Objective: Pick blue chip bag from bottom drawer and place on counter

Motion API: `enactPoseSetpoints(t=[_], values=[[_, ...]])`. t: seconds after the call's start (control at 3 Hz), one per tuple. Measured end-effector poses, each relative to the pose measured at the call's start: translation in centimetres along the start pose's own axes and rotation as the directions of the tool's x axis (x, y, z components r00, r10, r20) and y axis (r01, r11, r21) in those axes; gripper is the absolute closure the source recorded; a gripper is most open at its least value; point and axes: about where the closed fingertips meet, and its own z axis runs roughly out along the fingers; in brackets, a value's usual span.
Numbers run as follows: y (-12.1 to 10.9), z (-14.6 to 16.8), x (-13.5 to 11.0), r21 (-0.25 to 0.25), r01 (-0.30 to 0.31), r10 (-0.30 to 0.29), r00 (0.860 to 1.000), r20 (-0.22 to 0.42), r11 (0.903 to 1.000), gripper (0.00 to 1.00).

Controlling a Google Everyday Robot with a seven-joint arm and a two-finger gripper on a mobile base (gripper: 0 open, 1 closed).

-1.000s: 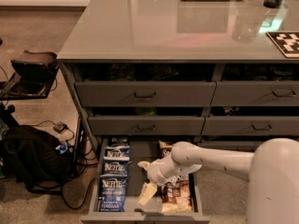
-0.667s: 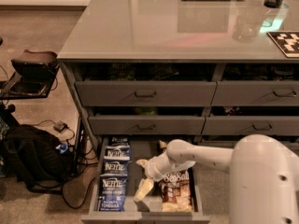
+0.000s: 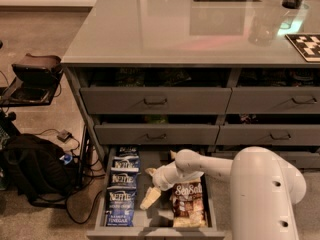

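- In the left half of the open bottom drawer (image 3: 155, 232), the blue chip bag (image 3: 120, 200) lies flat in a column with several others just like it. None of them look lifted or pinched.
- Just beside that column, over the middle of the drawer, sits the gripper (image 3: 150, 185). Its two pale fingers are spread apart with nothing between them, and the lower finger (image 3: 149, 198) points down toward the bag's right edge. Whether it actually touches the bag is hard to say.
- On the gripper's other side, a brown-and-cream Sea Salt bag (image 3: 188, 199) fills the right half of the drawer, partly under the arm.
- Progress, judging by the layout: the drawer is open and the reach is mostly done. The grab, the lift and the drop-off on the counter (image 3: 165, 24) up top are all left to do.
- Compared with a second ago, the arm has swung a bit to the left, so the gripper has slid off the Sea Salt side and closer to the blue column. The bags haven't budged.
- Off to the left on the floor, a dark backpack (image 3: 30, 169) stays well clear of it all.
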Motion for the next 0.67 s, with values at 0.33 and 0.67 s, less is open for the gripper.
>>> enactPoseSetpoints(t=[0.33,0.67], values=[[0.05,0.61,-1.53,0.026,0.066,-0.066,0.998,0.016,0.9975,0.0],[0.05,0.62,-1.54,0.026,0.066,-0.067,0.998,0.016,0.9975,0.0]])
